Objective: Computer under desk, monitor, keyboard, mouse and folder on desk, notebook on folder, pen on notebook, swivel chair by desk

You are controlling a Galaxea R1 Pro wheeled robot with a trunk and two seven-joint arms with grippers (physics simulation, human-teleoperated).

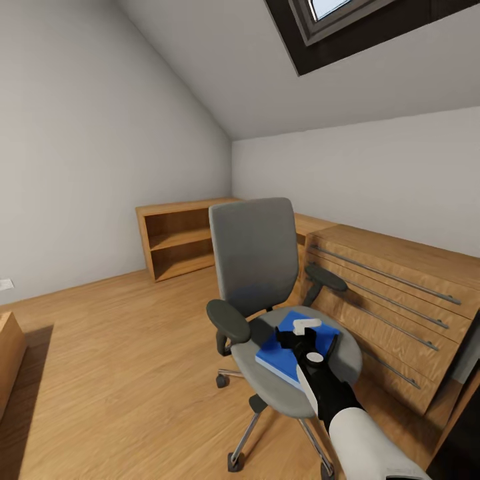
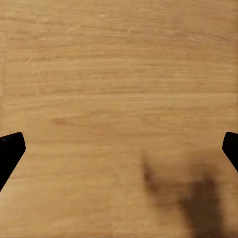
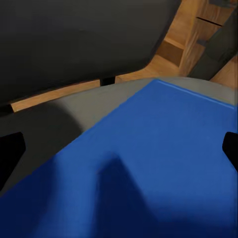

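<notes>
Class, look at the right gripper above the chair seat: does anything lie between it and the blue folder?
Nothing visible does. The right gripper hangs open directly over the folder, which lies bare on the swivel chair seat; both armrests stand off to the sides.

A: State the swivel chair's (image 1: 267, 287) condition.

B: Upright on the wooden floor. Grey upholstered backrest and round grey seat, two black armrests, chrome spoked base on dark casters. It stands just beside a light wooden drawer chest, backrest toward the far wall.

A: And the folder (image 1: 293, 350)?

B: Flat, bright blue, rectangular. It lies flat on the seat, one corner pointing toward the backrest, covering much of the seat surface. In the right wrist view the folder (image 3: 148, 163) sits on the grey seat cushion with the dark backrest rising behind it; a soft shadow falls across its surface.
</notes>
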